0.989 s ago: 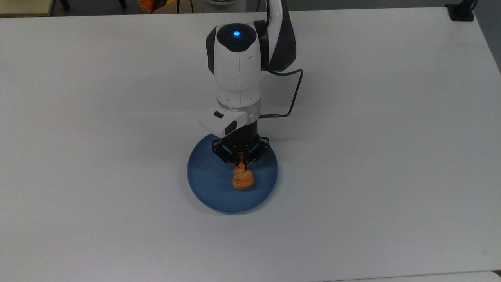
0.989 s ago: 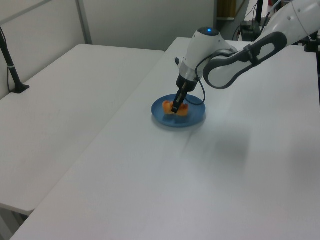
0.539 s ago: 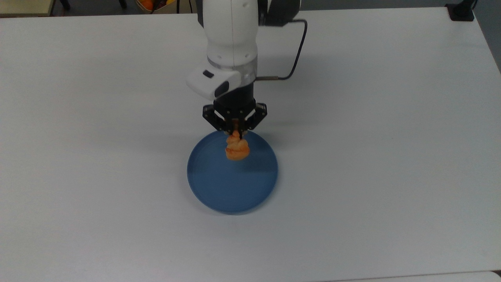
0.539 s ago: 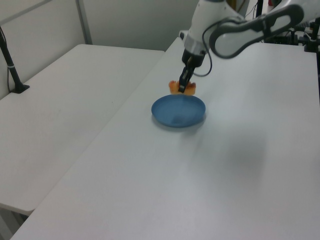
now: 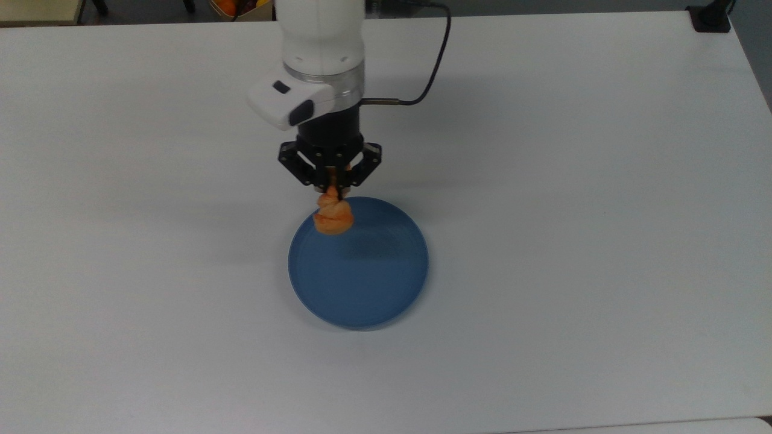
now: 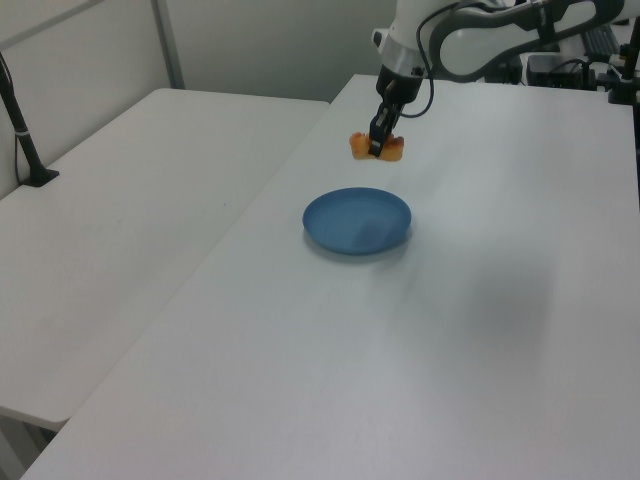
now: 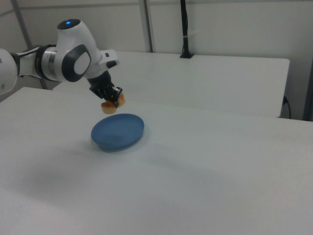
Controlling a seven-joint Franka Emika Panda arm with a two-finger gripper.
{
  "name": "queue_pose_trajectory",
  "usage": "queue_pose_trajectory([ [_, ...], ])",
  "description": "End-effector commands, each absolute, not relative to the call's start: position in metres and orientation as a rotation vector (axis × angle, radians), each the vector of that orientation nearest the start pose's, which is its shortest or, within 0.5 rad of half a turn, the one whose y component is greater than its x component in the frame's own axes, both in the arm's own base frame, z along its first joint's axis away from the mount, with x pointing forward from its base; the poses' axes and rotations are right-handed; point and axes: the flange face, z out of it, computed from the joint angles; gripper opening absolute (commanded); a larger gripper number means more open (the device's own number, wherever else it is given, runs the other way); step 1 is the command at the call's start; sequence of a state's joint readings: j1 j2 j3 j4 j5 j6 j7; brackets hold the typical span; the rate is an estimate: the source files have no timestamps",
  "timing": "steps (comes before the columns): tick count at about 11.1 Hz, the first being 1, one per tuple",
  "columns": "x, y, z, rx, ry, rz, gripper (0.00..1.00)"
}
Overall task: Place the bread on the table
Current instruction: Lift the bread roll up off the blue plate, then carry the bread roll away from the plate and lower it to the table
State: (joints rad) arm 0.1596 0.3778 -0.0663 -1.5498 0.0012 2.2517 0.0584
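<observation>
My gripper (image 5: 332, 188) is shut on the bread (image 5: 333, 217), a small orange-brown lumpy roll that hangs from the fingertips in mid-air. In the top view it hovers over the far left rim of the round blue plate (image 5: 374, 283). The left view has the bread (image 6: 362, 146) well above the table (image 6: 480, 330), beyond the plate (image 6: 357, 220), with the gripper (image 6: 379, 149) on it. In the right view the bread (image 7: 109, 103) hangs from the gripper (image 7: 113, 99) just above the plate's (image 7: 117, 132) far edge. The white table (image 5: 573, 181) lies all around.
The blue plate holds nothing. A black cable (image 5: 431, 60) loops from the wrist toward the top view's upper right. A second white table (image 6: 130, 190) adjoins at the left view's left, with a black post (image 6: 25, 140) on it.
The arm has lifted the bread off the plate, raised it and carried it toward the top view's upper left, to the plate's far rim. The grip has stayed shut.
</observation>
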Motion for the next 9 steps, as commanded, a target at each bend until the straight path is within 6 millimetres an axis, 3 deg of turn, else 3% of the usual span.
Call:
queue_pose_trajectory([
  [1, 0.698, -0.002, 0.477, -3.128, -0.050, -0.526, 0.13],
  [4, 0.700, -0.098, 0.467, -3.177, -0.084, -0.524, 0.13],
  [6, 0.705, -0.151, 0.453, -3.204, -0.138, -0.511, 0.13],
  [9, 0.713, -0.181, 0.447, -3.156, -0.173, -0.638, 0.14],
])
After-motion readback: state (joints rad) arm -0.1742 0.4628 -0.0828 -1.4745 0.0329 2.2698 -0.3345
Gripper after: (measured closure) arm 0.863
